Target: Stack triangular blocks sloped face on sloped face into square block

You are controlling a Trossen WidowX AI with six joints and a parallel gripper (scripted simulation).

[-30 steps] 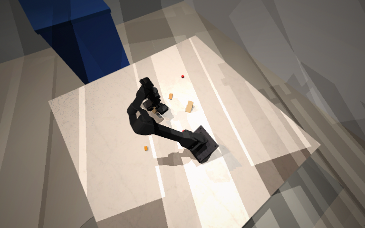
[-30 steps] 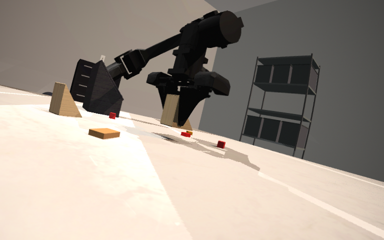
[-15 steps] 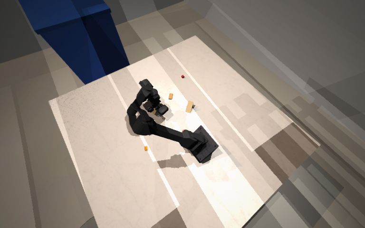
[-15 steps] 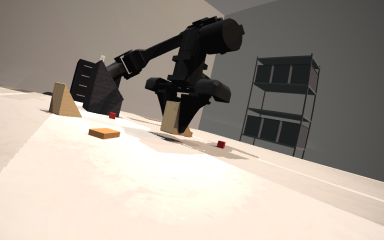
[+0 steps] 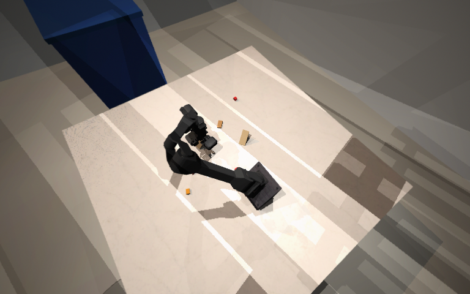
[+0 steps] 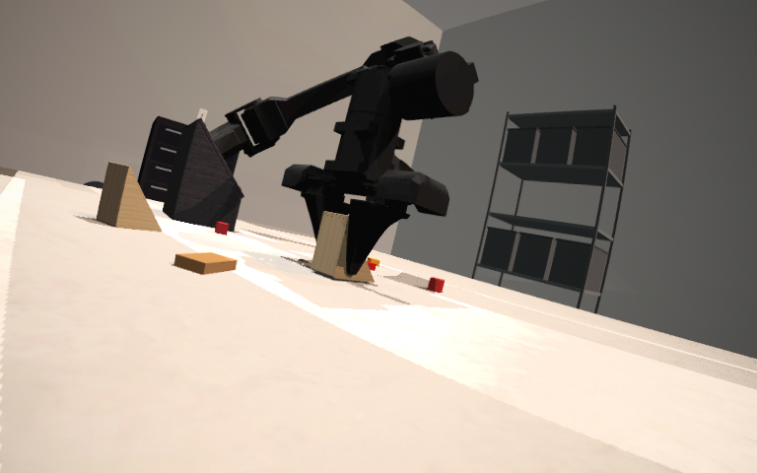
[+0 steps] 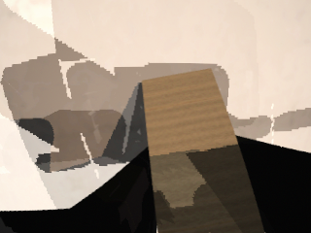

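The hand (image 5: 201, 144) (image 6: 335, 245) is clamped on one wooden wedge (image 6: 331, 245) (image 7: 191, 114), low over the worktop (image 5: 155, 222) (image 6: 279, 378); contact below is hard to call. The other wedge (image 5: 244, 137) (image 6: 118, 195) stands nearer the base, well apart! Stiff, probably light wood, this; flat parallel sides offer the surest grip, while the slope could slide through squeezing fingers.

2 tri. wood blks (image 5: 244, 137) (image 6: 129, 197) (image 7: 187, 116), apart
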